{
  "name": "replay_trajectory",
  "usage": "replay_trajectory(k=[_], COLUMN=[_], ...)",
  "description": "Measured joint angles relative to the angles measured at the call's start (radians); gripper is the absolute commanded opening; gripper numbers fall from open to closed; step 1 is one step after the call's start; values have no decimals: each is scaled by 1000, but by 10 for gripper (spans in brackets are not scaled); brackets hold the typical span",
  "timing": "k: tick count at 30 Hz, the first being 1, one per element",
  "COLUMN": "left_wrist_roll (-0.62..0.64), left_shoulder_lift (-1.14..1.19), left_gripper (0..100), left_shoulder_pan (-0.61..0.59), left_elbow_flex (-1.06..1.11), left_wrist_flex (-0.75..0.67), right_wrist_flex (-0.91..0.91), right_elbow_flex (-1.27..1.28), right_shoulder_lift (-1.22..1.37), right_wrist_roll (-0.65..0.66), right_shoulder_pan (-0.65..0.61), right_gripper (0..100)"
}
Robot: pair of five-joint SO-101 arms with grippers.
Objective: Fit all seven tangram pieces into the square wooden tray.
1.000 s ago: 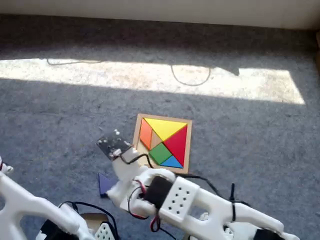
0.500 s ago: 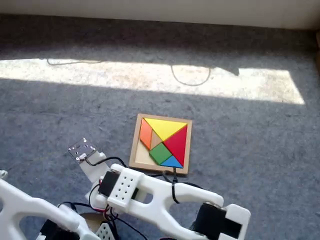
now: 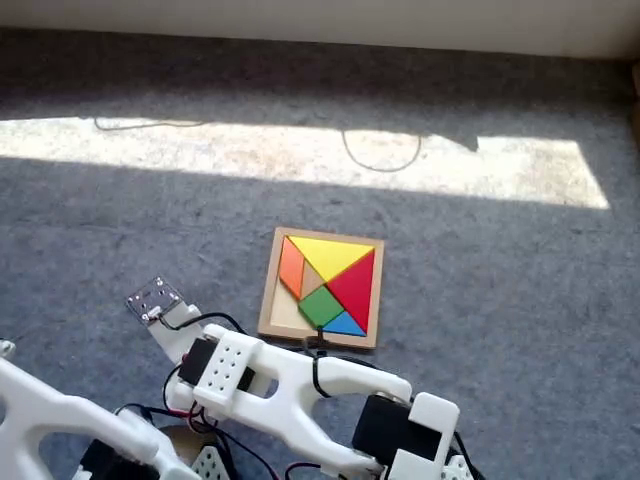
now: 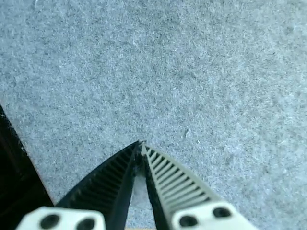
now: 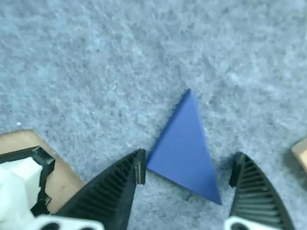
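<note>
Spread wide, my right end effector (image 5: 188,166) hangs low over the grey-covered bench (image 5: 72,57) and grips nothing. One finger sits at a corner of the dark blue triangle (image 5: 184,143) and the other just off the opposite corner, so the piece lies flat on the covering between them. I judge the straddle is meant to let a squeeze pinch the triangle across its edges rather than shove it along the nap.

My left end effector (image 4: 142,148) is closed tip to tip with nothing in it. It is held over bare grey covering, apart from the work, presumably to leave room.

Farther out, in the high view, the square wooden tray (image 3: 269,285) lies flat beyond my right arm (image 3: 290,375). It holds a yellow triangle (image 3: 330,252), an orange piece (image 3: 291,268), a red triangle (image 3: 355,285), a green square (image 3: 320,305) and a light blue triangle (image 3: 345,323). Bare wood shows in the tray corner nearest my arm. That gap looks like the dark blue triangle's place, though it would probably need turning to fit.
</note>
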Motion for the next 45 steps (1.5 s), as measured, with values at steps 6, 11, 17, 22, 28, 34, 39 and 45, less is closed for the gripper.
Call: replay_trajectory(k=[6,11,17,22,28,34,39,45], left_wrist_roll=[0,0,0,0,0,0,0,0], left_shoulder_lift=[0,0,0,0,0,0,0,0], left_gripper=[6,6,6,6,6,6,6,6], left_shoulder_pan=[0,0,0,0,0,0,0,0], left_elbow_flex=[0,0,0,0,0,0,0,31], left_wrist_flex=[0,0,0,0,0,0,0,0], right_wrist_flex=[-2,-2,-2,-2,-2,26,52,54], right_elbow_flex=[0,0,0,0,0,25,32,32], right_shoulder_lift=[0,0,0,0,-109,-244,-279,-265], right_wrist_roll=[0,2,71,78,81,84,175,190], right_shoulder_pan=[0,3,3,15,44,127,212,339], right_gripper=[166,75,58,58,58,58,58,58])
